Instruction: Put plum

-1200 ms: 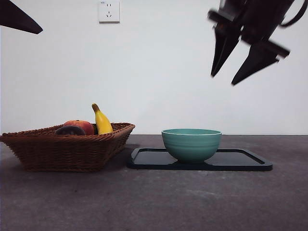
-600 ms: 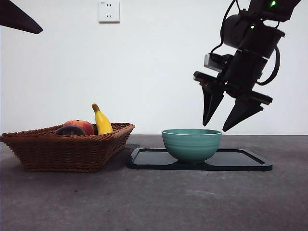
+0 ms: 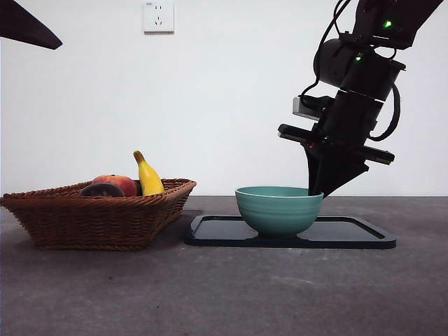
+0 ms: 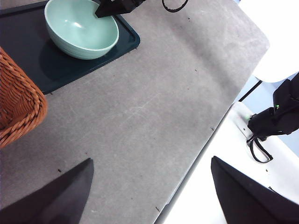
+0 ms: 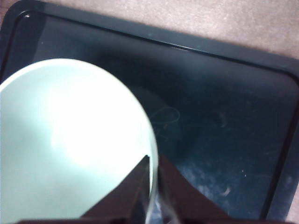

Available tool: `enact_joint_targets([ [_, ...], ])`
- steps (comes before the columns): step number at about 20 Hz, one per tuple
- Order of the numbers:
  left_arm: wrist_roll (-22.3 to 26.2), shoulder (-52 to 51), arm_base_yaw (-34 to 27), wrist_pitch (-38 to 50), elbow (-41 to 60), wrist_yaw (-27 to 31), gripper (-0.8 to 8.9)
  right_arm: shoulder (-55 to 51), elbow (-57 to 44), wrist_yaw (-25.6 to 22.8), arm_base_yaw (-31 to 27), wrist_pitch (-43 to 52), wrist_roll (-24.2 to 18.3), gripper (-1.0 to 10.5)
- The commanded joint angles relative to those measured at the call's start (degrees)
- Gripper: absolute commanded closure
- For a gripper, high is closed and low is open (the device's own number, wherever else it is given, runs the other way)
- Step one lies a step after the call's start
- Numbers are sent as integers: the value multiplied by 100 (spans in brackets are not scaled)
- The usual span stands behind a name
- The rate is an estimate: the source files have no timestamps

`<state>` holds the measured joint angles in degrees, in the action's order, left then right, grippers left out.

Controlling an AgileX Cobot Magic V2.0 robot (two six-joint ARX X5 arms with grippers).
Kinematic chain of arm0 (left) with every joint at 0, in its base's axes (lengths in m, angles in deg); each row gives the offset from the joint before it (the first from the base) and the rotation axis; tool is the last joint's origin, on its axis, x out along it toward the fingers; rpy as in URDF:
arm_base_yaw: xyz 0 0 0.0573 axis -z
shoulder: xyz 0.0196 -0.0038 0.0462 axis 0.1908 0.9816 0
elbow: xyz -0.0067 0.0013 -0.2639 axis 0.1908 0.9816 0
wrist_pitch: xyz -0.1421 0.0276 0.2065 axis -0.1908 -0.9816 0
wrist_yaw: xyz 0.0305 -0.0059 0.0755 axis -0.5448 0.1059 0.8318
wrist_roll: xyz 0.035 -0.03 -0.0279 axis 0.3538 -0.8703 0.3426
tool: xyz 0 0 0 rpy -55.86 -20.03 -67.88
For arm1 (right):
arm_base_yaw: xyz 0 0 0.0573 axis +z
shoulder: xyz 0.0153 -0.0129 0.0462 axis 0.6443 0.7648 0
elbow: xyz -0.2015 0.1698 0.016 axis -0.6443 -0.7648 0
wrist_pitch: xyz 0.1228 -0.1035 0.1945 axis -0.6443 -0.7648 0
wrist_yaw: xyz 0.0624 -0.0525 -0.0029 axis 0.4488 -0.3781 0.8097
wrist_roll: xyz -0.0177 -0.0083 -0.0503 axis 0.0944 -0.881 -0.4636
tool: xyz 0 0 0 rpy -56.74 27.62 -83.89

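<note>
The plum, dark and glossy, lies in the wicker basket on the left, beside a red-orange peach and a yellow banana. My right gripper has come down at the right rim of the green bowl. In the right wrist view its jaws stand one inside and one outside the bowl's rim, closed on it. The bowl holds nothing. My left gripper is open and empty, high above the table, far from the fruit.
The bowl stands on a black tray to the right of the basket; the tray also shows in the right wrist view. A wall socket is on the white wall. The table's edge shows in the left wrist view.
My right gripper has come down from high at the right to the bowl's right rim, and its jaws went from half open to closed on the rim. The fruit has not moved.
</note>
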<state>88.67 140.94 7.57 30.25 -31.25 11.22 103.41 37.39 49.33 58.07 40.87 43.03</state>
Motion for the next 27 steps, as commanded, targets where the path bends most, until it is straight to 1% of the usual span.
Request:
enact_joint_targets([
  [1,87,37,26,59,-70,-33,410,98,122,-24,22,140,-83,936],
  [7,87,37,26,55,-70,-33,410,-372,466,-66,20,-4,-105,936],
  [9,87,37,26,57,-70,-33,410,-645,612,-61,31,-245,-175,936],
  [11,87,37,26,57,-70,-33,410,-964,669,74,31,-505,-199,936],
  [13,87,37,26,57,-70,-33,410,-1331,667,210,37,-894,-251,937],
  [15,90,37,24,57,-70,-33,410,-1705,658,195,94,-1344,-389,936],
  [18,90,37,26,57,-70,-33,410,-2387,313,190,273,-1580,-409,936],
  [22,90,37,26,57,-70,-33,410,-3119,-549,184,603,-1456,-407,936],
  [25,90,37,26,57,-70,-33,410,-3268,-1165,146,839,-1261,-356,936],
  [27,87,37,26,55,-70,-33,410,-3265,-1593,149,1003,-898,-251,936],
])
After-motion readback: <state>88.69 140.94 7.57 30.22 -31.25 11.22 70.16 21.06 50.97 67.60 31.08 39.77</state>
